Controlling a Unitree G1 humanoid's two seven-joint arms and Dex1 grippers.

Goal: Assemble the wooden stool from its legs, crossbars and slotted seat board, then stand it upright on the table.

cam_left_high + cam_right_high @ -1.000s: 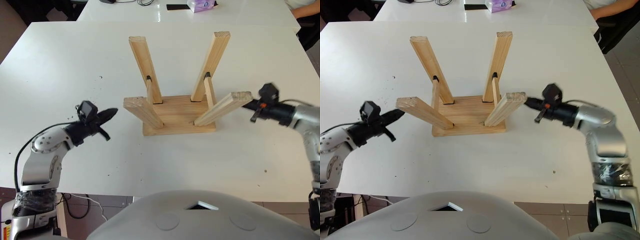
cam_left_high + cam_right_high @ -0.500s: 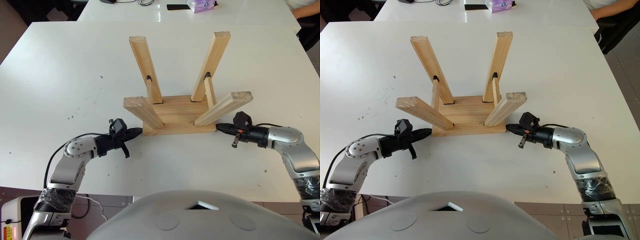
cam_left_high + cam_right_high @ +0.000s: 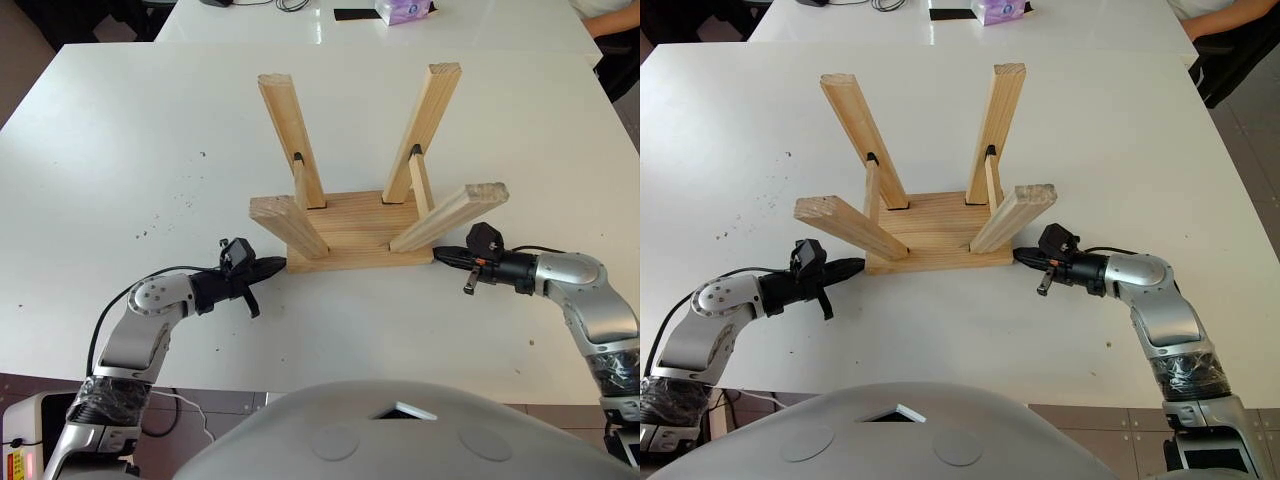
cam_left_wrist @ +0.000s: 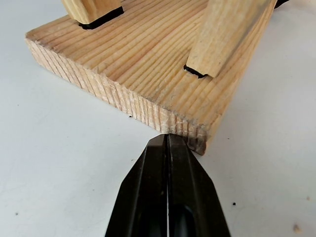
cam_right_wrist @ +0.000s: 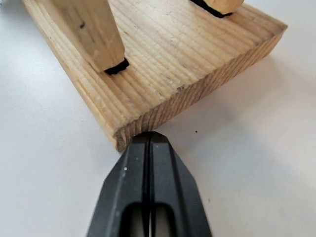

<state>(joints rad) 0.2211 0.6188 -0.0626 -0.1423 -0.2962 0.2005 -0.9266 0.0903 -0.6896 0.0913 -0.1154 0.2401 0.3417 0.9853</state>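
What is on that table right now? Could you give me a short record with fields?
Object: pale wooden stool, upside down
Seat board: flat on the white table
Legs: four, pointing up and splaying outward
Left gripper: shut, tip at the board's near left corner
Right gripper: shut, tip at the board's near right corner
Task state: assembled, not yet upright
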